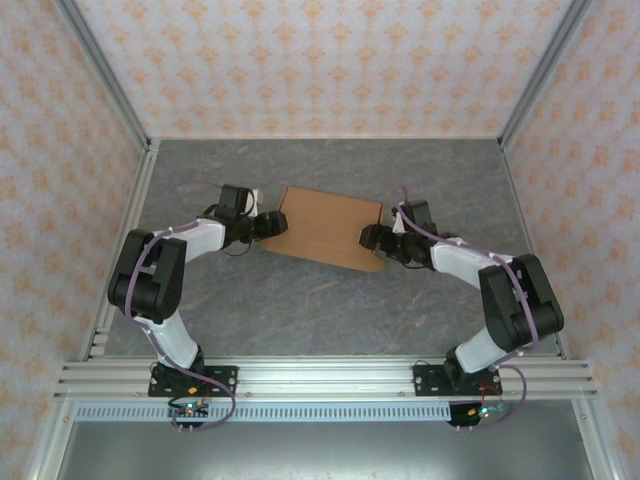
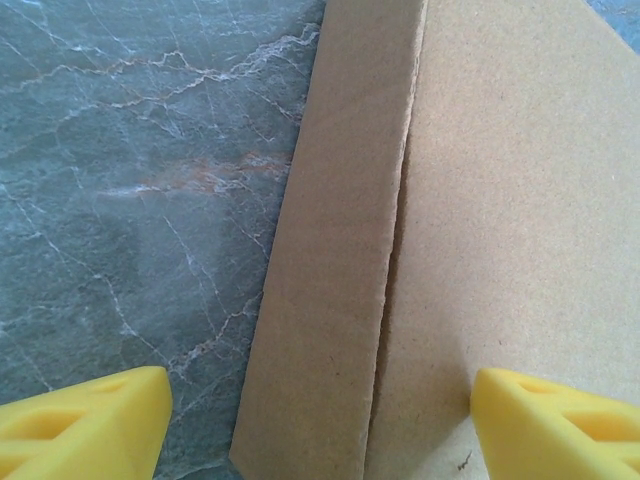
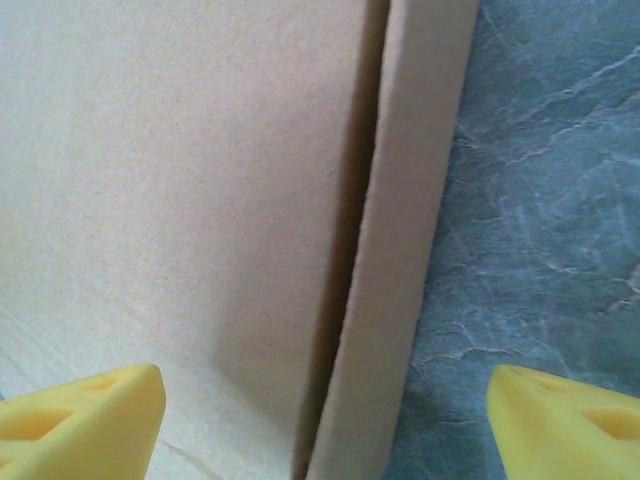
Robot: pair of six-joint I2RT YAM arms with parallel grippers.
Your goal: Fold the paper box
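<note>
Yellow fingertips (image 2: pixel 85 420) of the left gripper (image 2: pixel 320 430) stand spread wide in the left wrist view. One is over the grey marbled table (image 2: pixel 150 200) and the other over the broad panel of the paper box (image 2: pixel 500 200). Between them runs a narrow cardboard strip along the box's left edge, set off from the panel by a seam. Whether either fingertip touches the cardboard cannot be told.

The right gripper (image 3: pixel 325 420) mirrors this in the right wrist view. Its fingers (image 3: pixel 80 420) are also held wide apart, one over the panel and one over bare table. They straddle the matching strip on the box's right edge.

From above, both arm bases sit on the aluminium rail (image 1: pixel 320 375) at the table's near edge. The plain brown box lies flat and closed near the middle of the table, slightly toward the far edge and a little askew. The left gripper meets its left short edge and the right gripper its right short edge, about halfway along it. Patterned wall panels (image 1: pixel 330 60) enclose the far side.
</note>
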